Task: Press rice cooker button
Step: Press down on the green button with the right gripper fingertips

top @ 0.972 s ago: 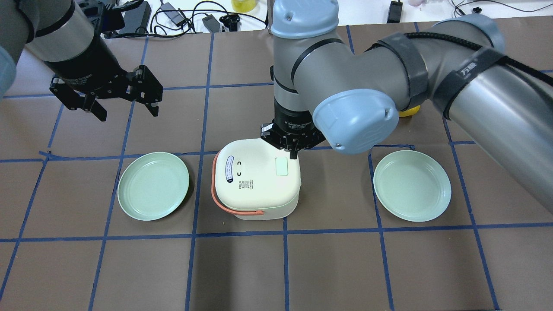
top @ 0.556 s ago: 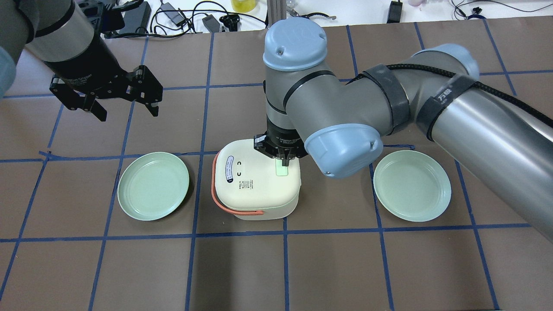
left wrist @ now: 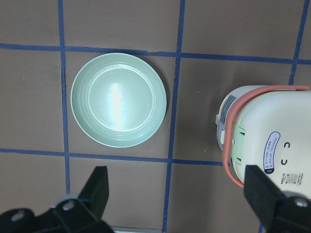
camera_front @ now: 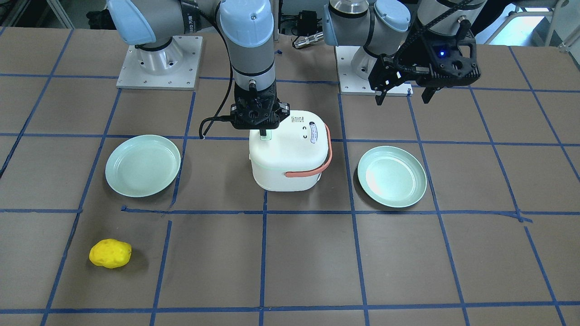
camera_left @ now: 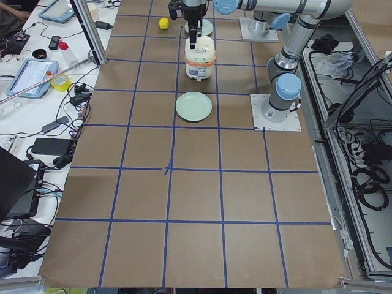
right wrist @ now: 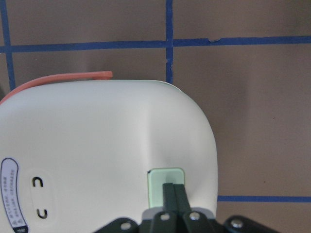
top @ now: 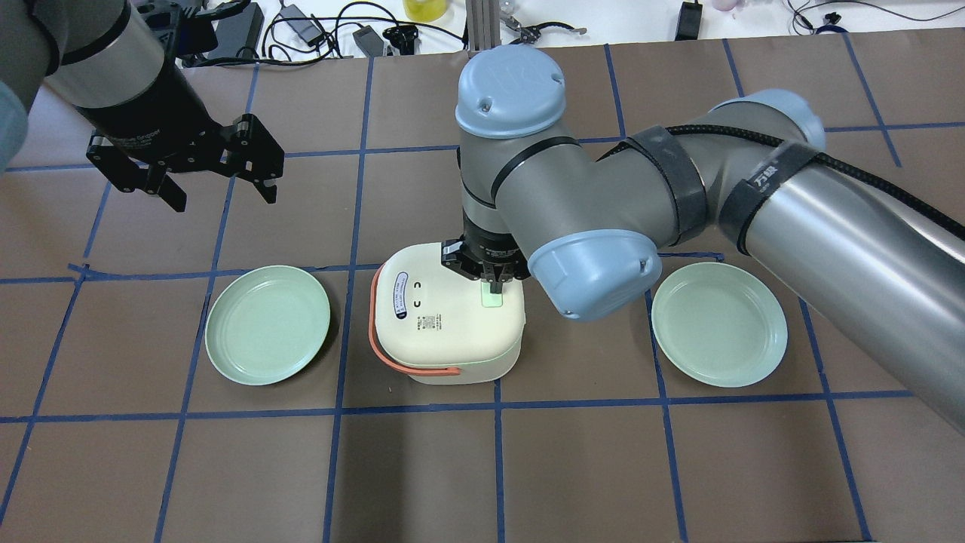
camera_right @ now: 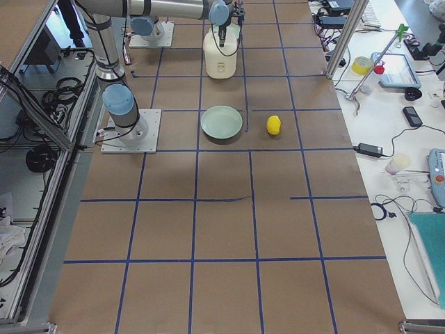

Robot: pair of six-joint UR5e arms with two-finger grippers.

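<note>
On the rice cooker (top: 445, 332) lid, robot's right side: button (right wrist: 156, 180). Right gripper (right wrist: 174, 188) clenched tight, tips touching the button. Left gripper (top: 225, 197) released, spread wide, hovering well apart near a plate (left wrist: 118, 99).

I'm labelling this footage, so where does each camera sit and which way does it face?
Front-facing: across the table, facing the robot; both arms show.
Overhead: behind the robot, looking down; both arms show.
Exterior left: table end on robot's left; left arm nearest.
Exterior right: opposite end; right arm nearest.
Left wrist: above a plate; left gripper, jaws open.
Right wrist: above the button; right gripper, jaws shut.
Both wrist views share the rice cooker.
</note>
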